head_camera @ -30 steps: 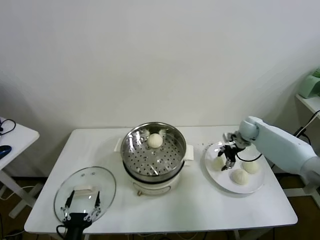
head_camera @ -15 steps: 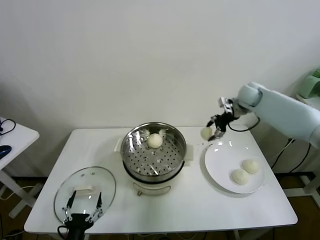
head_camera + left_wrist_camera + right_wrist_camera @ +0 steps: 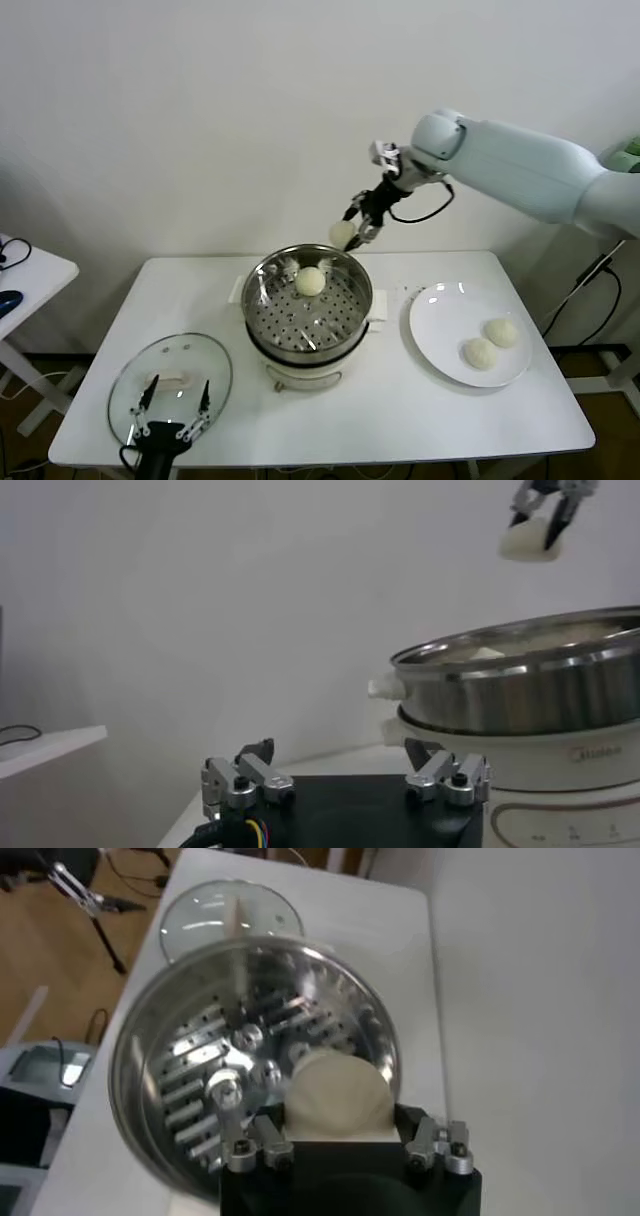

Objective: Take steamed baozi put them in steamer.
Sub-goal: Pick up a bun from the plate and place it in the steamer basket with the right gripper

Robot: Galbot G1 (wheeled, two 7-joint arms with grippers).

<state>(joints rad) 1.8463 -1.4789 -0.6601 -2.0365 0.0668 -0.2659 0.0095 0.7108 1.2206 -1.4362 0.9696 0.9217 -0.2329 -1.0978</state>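
The right arm reaches in from 3 o'clock, stretched high across the surface point(image 3: 400, 400), its right hand point(image 3: 362, 222) pointing down and clenched around one steamed baozi point(image 3: 343, 233) held in the air above the 1 o'clock rim of the steamer point(image 3: 308, 305). Half a second ago this hand carried the bun just above the white plate point(image 3: 440, 330); it has since swung leftward and higher, ending over the basket. A second baozi point(image 3: 310, 281) rests on the perforated floor toward 12 o'clock, where it lay before, and two more point(image 3: 481, 352) stay on the plate at 3 o'clock. The left hand point(image 3: 171, 423) hangs parked at 7 o'clock over the glass lid point(image 3: 130, 375), its fingers spread apart and grasping nothing. On the white cooker base point(image 3: 560, 765), the left wrist view shows faint grey lettering that seems to read "Midea".
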